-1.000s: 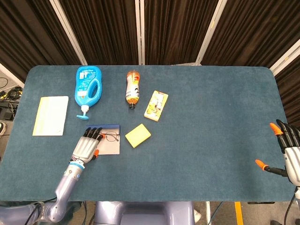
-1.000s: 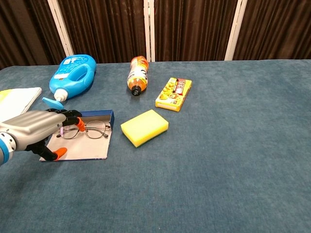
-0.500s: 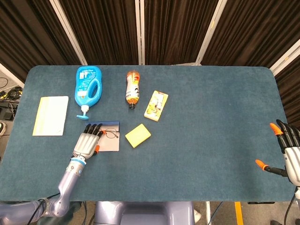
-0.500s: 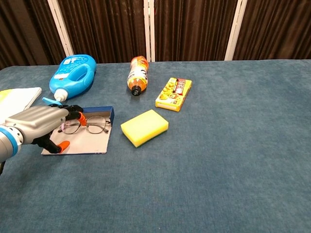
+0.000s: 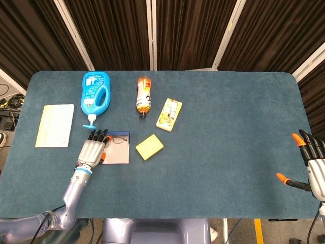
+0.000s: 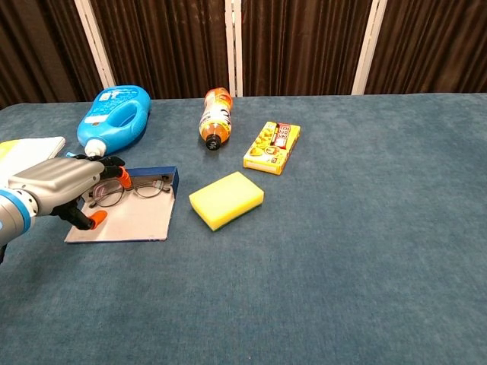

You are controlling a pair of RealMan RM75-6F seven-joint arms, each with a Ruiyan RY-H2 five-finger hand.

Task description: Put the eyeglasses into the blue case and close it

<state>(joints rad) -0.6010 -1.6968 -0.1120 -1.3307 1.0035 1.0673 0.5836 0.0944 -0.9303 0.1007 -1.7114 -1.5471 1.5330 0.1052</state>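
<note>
Left hand: your left hand [image 6: 65,186] is sliding toward the far-left of the bench [image 5: 218,168] compared with a second ago, fingers extended flat, index fingertip at the bridge of the eyeglasses [image 6: 131,191]. It is not pinching the frame.
Eyeglasses: they are shifting with the hand toward the case's raised blue wall, lying on the grey inner face of the blue case [image 6: 125,219].
Case state: it is lying open; closing is not yet done.
Meaning: you are nudging the eyeglasses deeper into the case; the placing step looks nearly complete.
Right hand: your right hand [image 5: 311,168] is idling open at the bench's right edge, unmoved.
</note>
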